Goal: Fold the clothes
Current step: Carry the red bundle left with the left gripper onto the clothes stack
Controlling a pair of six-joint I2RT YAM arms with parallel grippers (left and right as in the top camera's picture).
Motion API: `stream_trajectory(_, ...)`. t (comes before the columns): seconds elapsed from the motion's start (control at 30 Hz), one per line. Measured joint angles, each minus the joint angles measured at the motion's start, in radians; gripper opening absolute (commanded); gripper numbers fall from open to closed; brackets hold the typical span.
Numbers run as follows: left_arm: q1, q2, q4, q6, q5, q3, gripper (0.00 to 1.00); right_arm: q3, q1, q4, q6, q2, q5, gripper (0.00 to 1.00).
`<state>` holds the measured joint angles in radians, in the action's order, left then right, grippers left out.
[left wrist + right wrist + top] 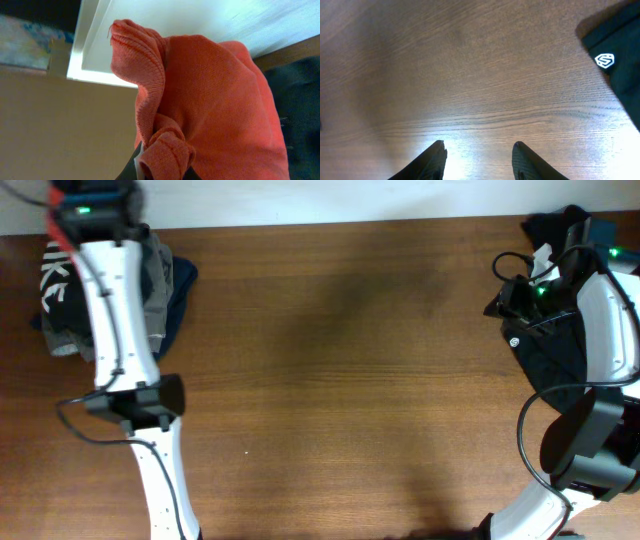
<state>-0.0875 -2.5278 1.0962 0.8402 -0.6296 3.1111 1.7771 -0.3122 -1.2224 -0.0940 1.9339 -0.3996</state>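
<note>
Leftward, the left gripper (161, 169) is clamped almost closed on a bunched fold of the red-orange T-shirt (210, 100), held above a pile of dark and grey clothes (60, 300) at the table's (350, 380) back corner. Further right, the right gripper (479, 156) hangs half open, holding nothing, near a black garment (620, 60).

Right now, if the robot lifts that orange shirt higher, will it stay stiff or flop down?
Probably floppy: the orange shirt hangs in soft folds and bunches where the left end effector pinches it. Likely light too, since a small pinch holds it up. Its knit weave looks grippy, not slippery.
</note>
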Motion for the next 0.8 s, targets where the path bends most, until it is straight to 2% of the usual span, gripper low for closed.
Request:
stream_trajectory(0.27,-0.202,0.000,-0.020,0.010,0.221,0.000,0.00,0.000,0.000,-0.005,0.000,0.000,0.000,0.48)
stream_trajectory(0.5,-0.319,0.004,-0.001,0.010,0.466,-0.046,0.00,0.000,0.000,-0.014,0.000,0.000,0.000,0.48)
stream_trajectory(0.8,-0.405,0.004,-0.109,0.010,0.571,-0.209,0.00,0.000,0.000,-0.025,-0.001,0.000,0.000,0.48)
